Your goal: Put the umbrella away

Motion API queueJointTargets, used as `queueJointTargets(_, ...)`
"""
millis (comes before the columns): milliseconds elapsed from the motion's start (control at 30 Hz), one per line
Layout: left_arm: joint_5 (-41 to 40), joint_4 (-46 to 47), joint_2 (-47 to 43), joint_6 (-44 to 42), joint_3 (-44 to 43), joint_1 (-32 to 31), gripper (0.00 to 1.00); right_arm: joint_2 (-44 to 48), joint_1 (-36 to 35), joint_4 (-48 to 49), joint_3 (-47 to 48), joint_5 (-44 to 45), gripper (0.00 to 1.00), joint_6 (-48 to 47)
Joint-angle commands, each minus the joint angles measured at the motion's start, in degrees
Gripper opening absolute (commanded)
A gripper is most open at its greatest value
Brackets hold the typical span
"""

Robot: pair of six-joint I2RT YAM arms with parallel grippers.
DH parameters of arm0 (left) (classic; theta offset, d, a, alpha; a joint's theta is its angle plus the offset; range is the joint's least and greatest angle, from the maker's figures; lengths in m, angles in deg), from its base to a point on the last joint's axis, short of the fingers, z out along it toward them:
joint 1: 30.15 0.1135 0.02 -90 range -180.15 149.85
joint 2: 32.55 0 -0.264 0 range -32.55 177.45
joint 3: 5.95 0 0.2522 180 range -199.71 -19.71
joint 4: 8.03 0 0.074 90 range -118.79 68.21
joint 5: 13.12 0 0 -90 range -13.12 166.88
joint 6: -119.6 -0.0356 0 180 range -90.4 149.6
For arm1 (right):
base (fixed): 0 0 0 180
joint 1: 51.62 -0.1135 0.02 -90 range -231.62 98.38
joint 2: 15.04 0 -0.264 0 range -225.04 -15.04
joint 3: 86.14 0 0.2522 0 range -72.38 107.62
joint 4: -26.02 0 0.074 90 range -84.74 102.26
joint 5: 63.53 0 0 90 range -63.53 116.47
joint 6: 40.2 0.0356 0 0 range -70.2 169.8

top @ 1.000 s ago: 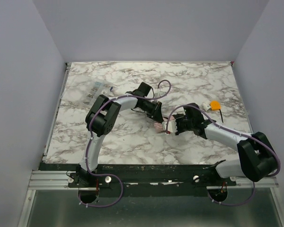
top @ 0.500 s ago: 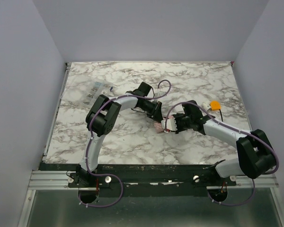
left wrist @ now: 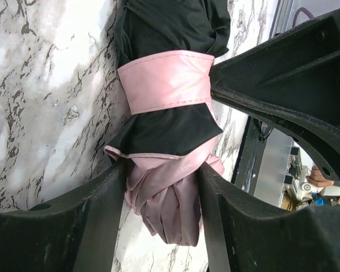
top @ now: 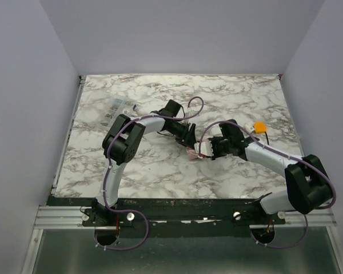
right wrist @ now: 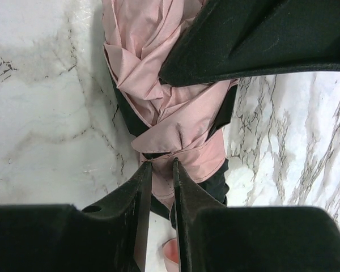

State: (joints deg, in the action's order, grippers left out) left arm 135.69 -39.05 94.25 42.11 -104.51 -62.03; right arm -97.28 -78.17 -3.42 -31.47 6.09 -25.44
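Observation:
The umbrella (top: pixel 192 152) lies folded on the marble table (top: pixel 131 165) between both arms, with pale pink fabric, a black band and a pink strap (left wrist: pixel 165 81). My left gripper (top: pixel 188 137) is half open around the bunched pink fabric end, which fills the gap between its jaws (left wrist: pixel 161 190). My right gripper (top: pixel 206 149) faces it from the right, and its nearly closed jaws pinch the edge of the pink strap (right wrist: pixel 184 156) in the right wrist view (right wrist: pixel 158 167). A small pink rounded part (right wrist: pixel 171 253) shows below the right fingers.
A small orange object (top: pixel 259 126) sits on the table just beyond the right forearm. A clear plastic packet (top: pixel 118 108) lies at the back left. Each wrist view shows the other gripper's black body close by (left wrist: pixel 294 85) (right wrist: pixel 260 39).
My right gripper has risen slightly. The umbrella has stayed in place. The left arm has barely moved.

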Motion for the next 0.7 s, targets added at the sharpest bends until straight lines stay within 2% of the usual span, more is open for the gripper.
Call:
queueJointTargets(0, 0.24, 2.23, -2.6, 2.32, 3.79, 0.43, 0.55, -5.52, 1.96, -12.71, -4.29, 7.97, 0.22, 2.56)
queueJointTargets(167, 1.06, 9.19, -5.88, 6.03, 7.49, 1.1, 0.6, -5.22, 1.94, -12.38, -5.12, 7.79, 0.22, 2.49)
queueJointTargets(267, 0.87, 14.61, -8.31, 9.44, 9.88, 1.64, 0.69, -5.1, 1.99, -12.27, -5.38, 7.82, 0.22, 2.47)
queueJointTargets(533, -7.55, 22.64, -10.77, 16.59, 10.92, 1.52, 0.7, -4.86, 1.94, -12.07, -5.64, 7.7, 0.22, 2.2)
queueJointTargets(667, -10.68, 22.09, -8.42, 18.69, 8.45, -0.45, 0.7, -4.91, 1.94, -11.83, -5.74, 7.65, 0.22, 2.21)
